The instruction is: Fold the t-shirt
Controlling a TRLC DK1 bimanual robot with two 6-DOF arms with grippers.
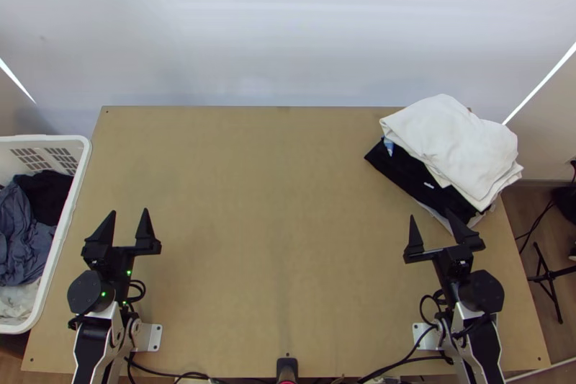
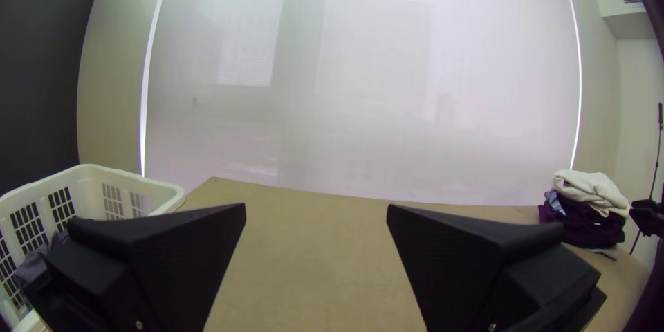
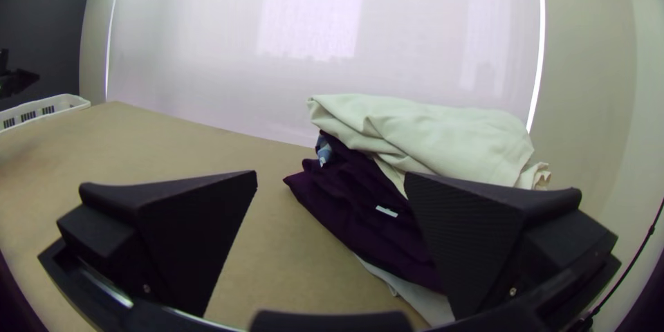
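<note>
T-shirt: can't single it out; either among clothes in the laundry basket (image 1: 43, 139), left edge of top frame, or in the folded stack, upper right.
Left tool (image 1: 128, 215): spread, pinching nothing, lower left.
Right tool (image 1: 432, 217): spread, nothing pinched, lower right, near the stack; contact unclear.
Step, judged: likely fetch the t-shirt from the basket, if it isn't already stacked.
Basket pick: left tool goes in from above, takes one layer of the blue-grey cloth (image 1: 21, 229) or its neighbor, lifts slowly so nothing else tags along.
Laying out: set it on the tabletop (image 1: 273, 204) mid-frame, both tools on shoulders or hem, pull flat before any fold.
Stack care: swing right tool away first; a finger could snag the lower edge.
Top view: black cloth (image 1: 47, 193) and white cloth (image 1: 18, 303) inside basket, beside the blue-grey one.
Right wrist view: pale label (image 3: 386, 211) on dark garment (image 3: 360, 218), blue patterned cloth (image 3: 324, 152) tucked under cream garment (image 3: 422, 135), white layer (image 3: 413, 296) at bottom.
Left wrist view: basket's slotted walls, stack's side layers.
</note>
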